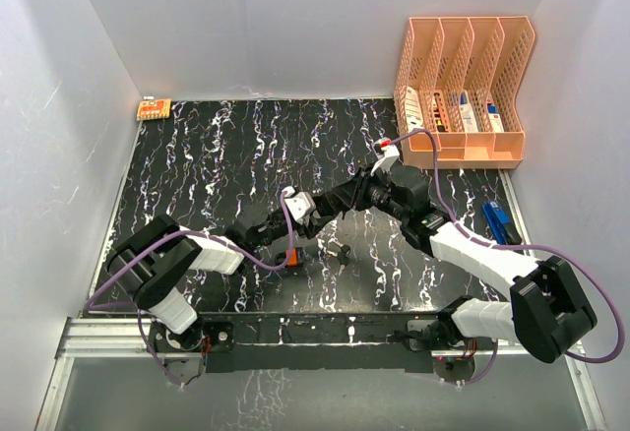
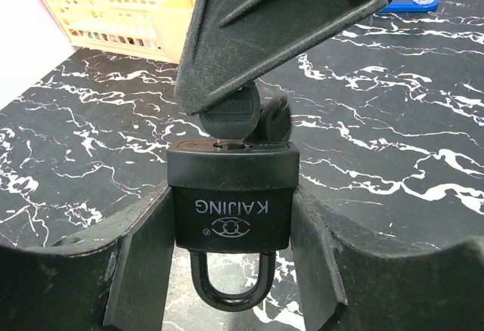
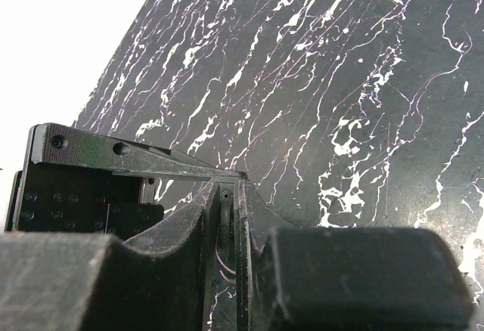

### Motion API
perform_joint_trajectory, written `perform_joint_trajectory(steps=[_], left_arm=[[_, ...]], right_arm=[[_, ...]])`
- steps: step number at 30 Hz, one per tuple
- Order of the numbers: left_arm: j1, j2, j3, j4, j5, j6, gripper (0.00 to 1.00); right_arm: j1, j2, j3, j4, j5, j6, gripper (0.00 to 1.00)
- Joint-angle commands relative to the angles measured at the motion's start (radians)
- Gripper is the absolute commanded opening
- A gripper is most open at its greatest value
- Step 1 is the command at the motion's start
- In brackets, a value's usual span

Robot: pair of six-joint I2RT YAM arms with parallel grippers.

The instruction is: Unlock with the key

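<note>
A black padlock marked KAIJING sits between my left gripper's fingers, shut on its body. Its shackle points toward the camera and looks seated in the body. A black-headed key stands in the keyhole on the lock's far face. My right gripper is shut on the key's head, its fingers coming in from above. In the top view the two grippers meet at mid-table, left gripper and right gripper; the lock is hidden there.
A peach file organizer stands at the back right. A blue object lies by the right wall. Small dark spare keys lie on the black marbled tabletop just in front of the grippers. An orange item sits at the back left corner.
</note>
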Motion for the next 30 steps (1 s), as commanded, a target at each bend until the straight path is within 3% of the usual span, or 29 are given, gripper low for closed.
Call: perform_joint_trajectory(steps=[1,12,17,22,30], left_arm=[[-0.005,-0.051,0.058,0.077,0.01,0.01,0.0],[-0.005,-0.069,0.081,0.025,0.011,0.024,0.0],[-0.005,-0.079,0.087,0.006,0.011,0.029,0.0],[-0.005,-0.079,0.096,0.0,-0.001,0.032,0.0],[-0.005,-0.113,0.137,-0.079,0.013,0.031,0.0]], right_arm=[[-0.005,-0.005,0.04,0.035,-0.021,-0.006,0.13],[-0.004,0.013,0.039,0.014,-0.042,-0.015,0.16],[-0.005,0.019,0.037,0.01,-0.045,-0.018,0.12],[-0.004,0.016,0.033,-0.002,-0.039,-0.02,0.0],[-0.005,0.016,0.038,-0.019,-0.034,-0.003,0.0]])
